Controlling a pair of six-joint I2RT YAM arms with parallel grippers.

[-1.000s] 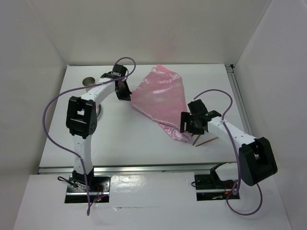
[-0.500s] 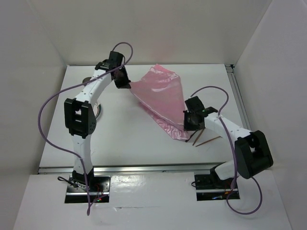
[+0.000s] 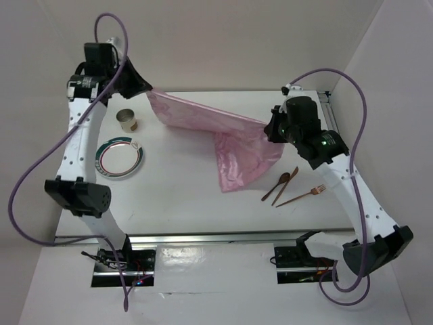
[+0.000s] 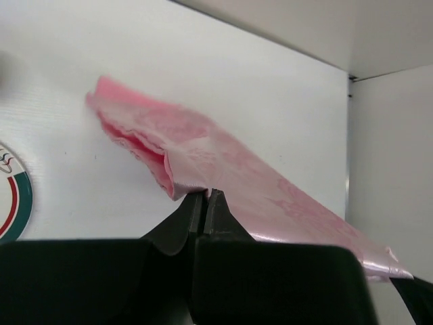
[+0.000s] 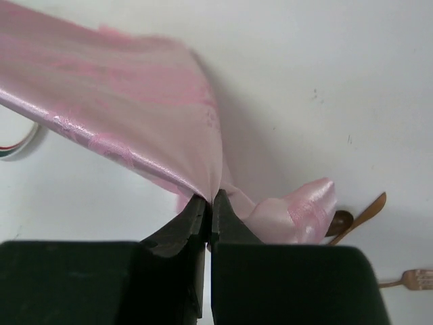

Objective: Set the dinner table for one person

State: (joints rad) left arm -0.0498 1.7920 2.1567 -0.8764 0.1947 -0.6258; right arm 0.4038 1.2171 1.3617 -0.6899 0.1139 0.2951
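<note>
The dinner table [image 3: 177, 203] is the wide white top that lies flat under both arms and fills the middle of the top view. It is stiff and fixed, so we do not take hold of it; we only lay things on it.

The left fingers [image 4: 201, 206] are clenched on 1 corner of the pink cloth [image 3: 233, 139], high above the far left part of the table. The right fingers [image 5: 200, 211] are clenched on another part of the same cloth, above the far right part. Between the 2 grips the cloth hangs stretched in the air. A loose fold drops from the right grip down to the table, near the middle.

We judge the cloth to be light, thin and soft, and its shiny surface is probably slippery. It has no stiffness, so only a firm pinch at an edge or a corner can carry it. The right grip seems to be on a bunched part and not on a clean corner, so we think the cloth may not open flat.

The plate [image 3: 119, 157] lies at the left, with the cup [image 3: 126, 120] just beyond it. The spoon [image 3: 285, 180] and the fork [image 3: 302, 197] lie at the near right, close to the hanging fold, which could sweep them.
</note>
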